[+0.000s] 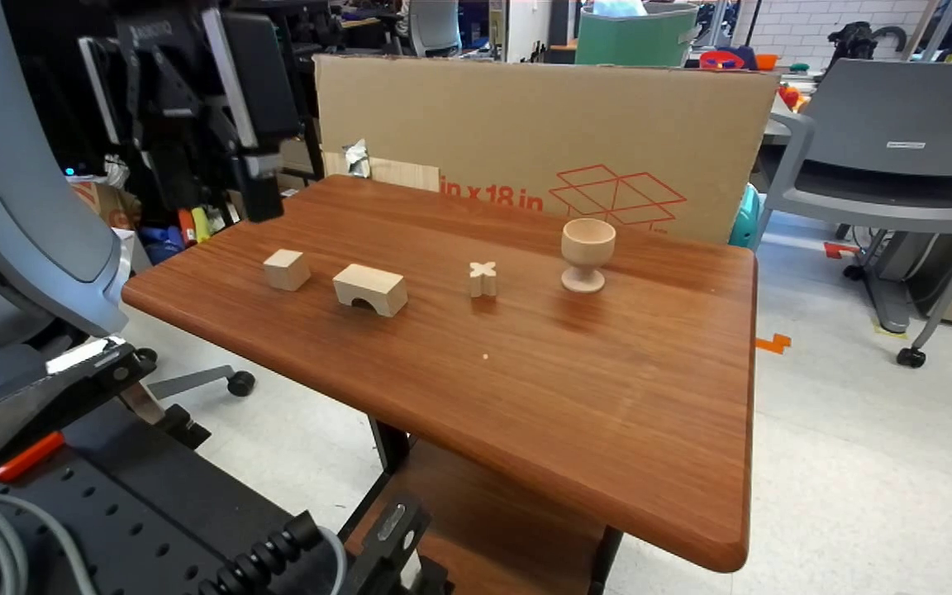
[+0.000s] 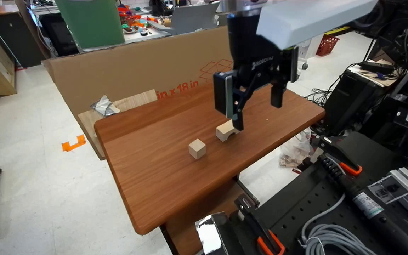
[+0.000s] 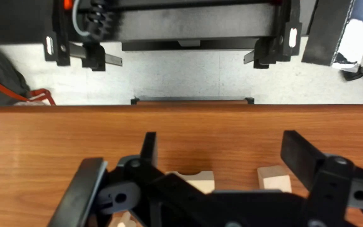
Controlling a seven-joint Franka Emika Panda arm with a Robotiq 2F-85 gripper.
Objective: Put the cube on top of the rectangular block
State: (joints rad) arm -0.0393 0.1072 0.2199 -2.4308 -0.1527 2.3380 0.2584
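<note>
The pale wooden cube (image 1: 287, 270) sits on the brown table (image 1: 575, 397), beside the rectangular block (image 1: 370, 288) with a gap between them. The block lies flat with its arched notch down. Both also show in an exterior view, the cube (image 2: 197, 148) and the block (image 2: 225, 131), whose end is partly hidden by a finger. My gripper (image 1: 216, 186) is open and empty, well above the table; it also shows in an exterior view (image 2: 258, 109). In the wrist view the cube (image 3: 275, 181) and block (image 3: 204, 180) are partly covered by the gripper (image 3: 221, 142).
A small cross-shaped wooden piece (image 1: 483, 279) and a wooden goblet-like cup (image 1: 587, 248) stand on the table beyond the block. A cardboard panel (image 1: 525, 116) stands along the table's far edge. A black perforated cart (image 2: 296, 212) is at the near side.
</note>
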